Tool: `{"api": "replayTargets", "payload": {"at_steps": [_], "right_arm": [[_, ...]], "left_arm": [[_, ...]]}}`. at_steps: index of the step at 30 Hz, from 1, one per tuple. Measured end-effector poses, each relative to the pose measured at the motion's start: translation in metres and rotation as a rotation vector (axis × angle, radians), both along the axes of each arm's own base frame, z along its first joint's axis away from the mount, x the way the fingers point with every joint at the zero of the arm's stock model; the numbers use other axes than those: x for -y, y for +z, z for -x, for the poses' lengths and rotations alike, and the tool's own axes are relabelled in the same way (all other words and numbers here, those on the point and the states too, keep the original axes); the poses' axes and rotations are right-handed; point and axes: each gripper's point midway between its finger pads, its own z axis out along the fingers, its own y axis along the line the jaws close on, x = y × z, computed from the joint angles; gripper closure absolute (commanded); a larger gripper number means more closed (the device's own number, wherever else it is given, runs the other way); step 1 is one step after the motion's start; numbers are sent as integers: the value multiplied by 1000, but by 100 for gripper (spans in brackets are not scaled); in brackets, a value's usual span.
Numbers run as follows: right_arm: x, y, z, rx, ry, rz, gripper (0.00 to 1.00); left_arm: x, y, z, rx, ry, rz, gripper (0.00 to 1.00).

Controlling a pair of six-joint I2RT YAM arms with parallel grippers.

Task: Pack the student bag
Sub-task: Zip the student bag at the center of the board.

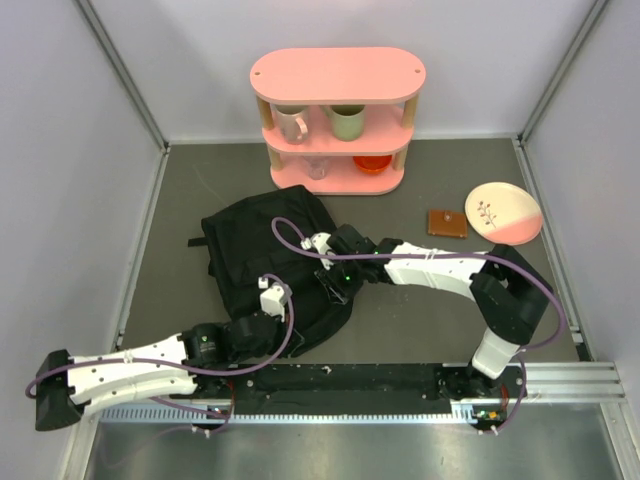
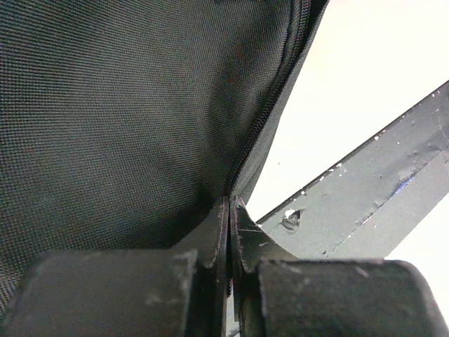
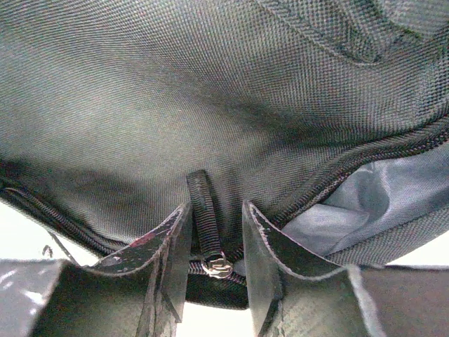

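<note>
Two arms are working one zipper.

**Left side:** The left end effector [image 1: 272,291] is at the near edge of the student bag [image 1: 255,250]. Its fingers are pressed together on a fold of black fabric right beside the zipper line [image 2: 276,88]. It is pinching the bag, and I judge this to be the anchor hold.

**Bag:** It lies slumped on the grey bench [image 1: 170,230], left of centre. It is just in front of the pink shelf [image 1: 337,75], and its near corner is close to the black rail [image 1: 350,383].

**Centre:** The right end effector [image 3: 216,210] is spread, with one finger on either side of the pull strap [image 3: 203,203]. Gaps show on both sides, so nothing is gripped yet. The metal slider [image 3: 218,267] sits low between the fingers. The grey lining [image 3: 365,203] shows to its right, so the mouth is partly open there.

**Doing the step well (judgement):**
- Close squarely on the strap, not on the fabric behind it.
- Drag along the zipper line rather than upward.
- Hold the left pinch firm so the floppy cloth stays taut and does not bunch at the slider.

**Room:**
- Bare bench lies left of the bag as far as the wall.
- The shelf blocks travel at the far side.
- The rail limits pulls toward the near side.
- To the right there is an open strip of bench. The brown wallet [image 1: 447,222] and plate [image 1: 503,213] lie well apart from the bag, near the right wall.
</note>
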Motion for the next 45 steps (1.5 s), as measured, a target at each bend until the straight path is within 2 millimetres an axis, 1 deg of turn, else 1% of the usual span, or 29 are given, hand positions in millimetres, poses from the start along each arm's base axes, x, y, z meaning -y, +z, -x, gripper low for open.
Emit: {"api": "replayTargets", "payload": {"at_steps": [1,3,5,6,8,9,10,12,17,21,23,27,30,32,35,39,42,45], "right_arm": [[1,-1,0,1,-2,4,61],[1,-3,-1,1,-5,10,56],[2,-4,1,-1,-7,10,57],[2,-6,1,0,-5,11,59],[2,-8,3,9,-2,17,67],[2,-9,3,13,-2,22,73],[2,-10,3,17,-2,27,86],[3,-13,2,25,-6,43,100],[6,-20,-2,36,-40,66,100],[8,-15,-4,53,-92,53,100],[11,-6,-6,69,-131,32,100],[11,26,-12,103,-222,-65,100],[11,48,-21,117,-287,-147,100],[15,54,-26,111,-328,-179,100],[20,54,-28,96,-367,-189,100],[22,51,-31,91,-413,-191,100],[26,51,-38,96,-470,-198,100],[33,53,-49,101,-544,-221,100]], "left_arm": [[0,-1,0,-1,3,-1,99],[0,-1,0,-3,6,0,99],[-1,-1,-1,-2,8,0,99],[-1,-1,-1,-2,9,-1,99],[-1,-1,-1,-2,9,-1,99],[-1,-1,-1,-2,9,-2,99],[-1,-1,-1,-2,9,-2,99],[-1,-1,0,-3,8,-4,100],[-1,-2,0,-3,9,-7,100],[-1,-2,-1,-1,9,-10,100],[-2,-3,-1,3,3,-16,100],[-1,-2,-1,17,-17,-33,100],[3,6,-4,37,-29,-26,100],[7,13,-5,54,-35,-11,100],[9,18,-7,68,-43,-2,100],[9,17,-7,71,-48,-10,100],[10,18,-7,68,-47,-5,100],[14,23,-7,67,-41,26,100]]}}
